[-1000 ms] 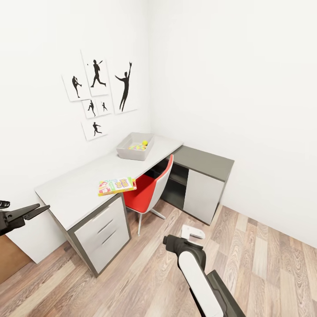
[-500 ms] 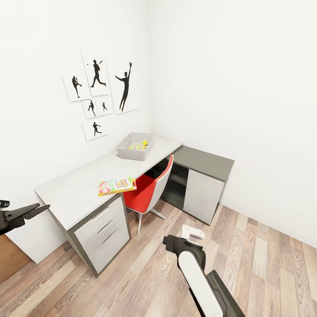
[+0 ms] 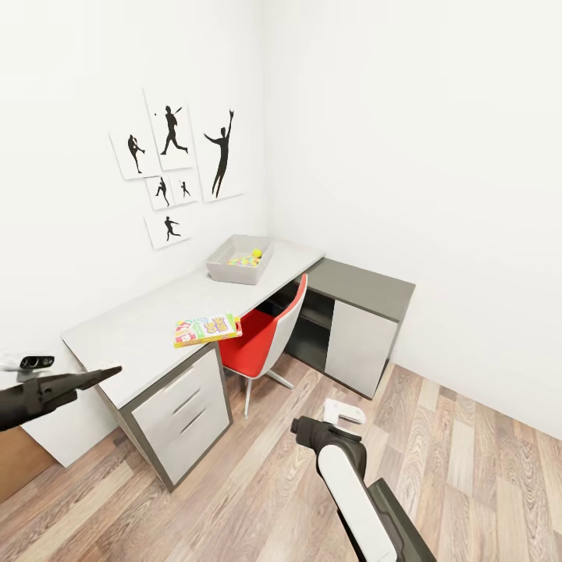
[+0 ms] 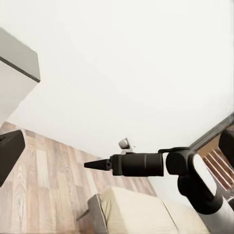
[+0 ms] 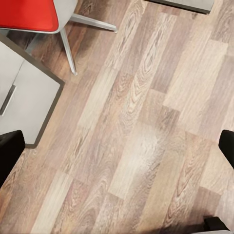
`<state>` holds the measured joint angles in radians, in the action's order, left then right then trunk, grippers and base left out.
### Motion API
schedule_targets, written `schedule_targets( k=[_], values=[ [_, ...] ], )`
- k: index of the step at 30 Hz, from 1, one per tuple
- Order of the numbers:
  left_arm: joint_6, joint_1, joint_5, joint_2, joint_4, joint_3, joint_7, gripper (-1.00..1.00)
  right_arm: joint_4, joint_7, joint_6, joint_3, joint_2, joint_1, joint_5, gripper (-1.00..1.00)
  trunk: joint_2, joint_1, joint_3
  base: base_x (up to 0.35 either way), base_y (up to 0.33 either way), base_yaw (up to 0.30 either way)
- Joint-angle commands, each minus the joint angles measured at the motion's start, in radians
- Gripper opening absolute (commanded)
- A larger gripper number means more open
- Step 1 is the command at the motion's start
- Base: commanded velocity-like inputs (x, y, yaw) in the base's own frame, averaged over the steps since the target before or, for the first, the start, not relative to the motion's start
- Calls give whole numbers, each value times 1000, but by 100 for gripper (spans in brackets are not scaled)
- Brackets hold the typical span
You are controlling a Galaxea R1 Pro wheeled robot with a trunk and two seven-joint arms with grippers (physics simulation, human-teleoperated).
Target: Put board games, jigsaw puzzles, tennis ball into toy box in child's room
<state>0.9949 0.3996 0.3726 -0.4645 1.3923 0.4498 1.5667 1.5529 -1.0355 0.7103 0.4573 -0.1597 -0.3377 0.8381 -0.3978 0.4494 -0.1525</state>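
Observation:
The long pale table (image 3: 140,332) stands against the wall with the baseball prints. On its far end the grey toy box (image 3: 221,265) holds colourful jigsaw pieces (image 3: 240,261) and a small yellow-green tennis ball (image 3: 256,253). A white-green-red board game (image 3: 207,329) lies flat near the table's front edge, above the drawers. My left gripper (image 3: 86,373) hovers open and empty off the table's near end. High over the floor, my right gripper (image 3: 343,411) (image 5: 117,146) is open and empty. A corner of the cream bed (image 4: 131,209) shows in the left wrist view.
A red-and-white swivel chair (image 3: 265,336) is tucked under the table's middle. The drawer unit (image 3: 183,410) closes the near end and a dark grey shelf section (image 3: 363,312) joins the far end. Wood-plank floor (image 5: 141,126) spreads below my right arm.
My left gripper has moved right, toward the table's near corner. The right arm has barely shifted. The table's things have not moved.

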Motion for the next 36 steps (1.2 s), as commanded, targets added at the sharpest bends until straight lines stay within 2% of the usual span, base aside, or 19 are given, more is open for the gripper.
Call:
schedule_targets(
  k=[1, 3, 4, 7, 8, 9, 10, 12, 13, 14, 17, 19, 21, 25, 28, 30, 33, 35, 36],
  values=[
    [17, -2, -6, 15, 11, -22, 4, 100, 1, -9, 5, 0, 0, -1, 7, 100, -2, 1, -2, 0, 0, 0],
    [21, -3, -16, 32, 17, -46, 4, 100, 0, -9, 5, -1, 1, -1, 7, 100, -2, 1, -2, 0, 0, 0],
    [24, -4, -30, 55, 20, -74, 3, 100, 0, -9, 5, -1, 1, -1, 7, 100, -2, 1, -2, 0, 0, 0],
    [28, -1, -54, 104, 23, -110, -49, 100, 0, -9, 6, -6, 2, -1, 7, 100, -2, 1, -2, 0, 0, 0],
    [31, 3, -65, 149, 24, -127, -93, 100, 0, -9, 6, -15, 2, -1, 7, 100, -2, 1, -2, 0, 0, 0],
    [33, 4, -70, 173, 24, -134, -117, 100, 0, -9, 6, -20, 3, -1, 7, 100, -2, 1, -2, 0, 0, 0],
    [35, 5, -77, 225, 24, -143, -170, 100, 0, -9, 6, -35, 3, -1, 7, 100, -2, 1, -2, 0, 0, 0],
    [38, 6, -82, 278, 25, -150, -228, 100, 0, -9, 7, -53, 3, -1, 7, 100, -2, 1, -2, 0, 0, 0],
    [40, 7, -85, 329, 25, -155, -287, 100, 0, -9, 7, -72, 3, -1, 7, 100, -2, 1, -2, 0, 0, 0],
    [41, 7, -86, 353, 25, -156, -314, 100, 0, -10, 8, -81, 3, -1, 7, 100, -2, 1, -2, 0, 0, 0],
    [42, 9, -89, 479, 18, -172, -456, 100, 0, -12, 13, -124, 3, -1, 7, 100, -2, 1, -2, 0, 0, 0],
    [41, 9, -88, 531, 9, -180, -532, 100, 0, -13, 14, -137, 3, -1, 6, 100, -2, 1, -2, 0, 0, 0],
    [39, 10, -85, 566, -2, -183, -615, 100, 0, -14, 14, -145, 3, -1, 6, 100, -2, 1, -2, 0, 0, 0],
    [33, 11, -70, 610, -44, -185, -756, 100, 0, -14, 13, -155, 3, -1, 6, 100, -2, 1, -2, 0, 0, 0],
    [25, 11, -48, 637, -82, -186, -832, 100, 0, -14, 13, -171, 3, -1, 5, 100, -2, 1, -2, 0, 0, 0],
    [5, 11, -31, 639, -101, -186, -870, 100, 0, -14, 13, -176, 3, -1, 5, 100, -2, 1, -2, 0, 0, 0],
    [-60, 11, 29, 639, -123, -185, -928, 100, 0, -17, 11, -180, 4, -1, 3, 100, -2, 1, -2, 0, 0, 0],
    [-115, 11, 112, 639, -141, -186, -988, 100, 0, -18, 10, -182, 5, -1, 1, 100, -2, 1, -2, 0, 0, 0],
    [-128, 11, 135, 639, -147, -187, -1006, 100, 0, -19, 10, -182, 6, -1, 0, 100, -2, 1, -2, 0, 0, 0]
  ],
)
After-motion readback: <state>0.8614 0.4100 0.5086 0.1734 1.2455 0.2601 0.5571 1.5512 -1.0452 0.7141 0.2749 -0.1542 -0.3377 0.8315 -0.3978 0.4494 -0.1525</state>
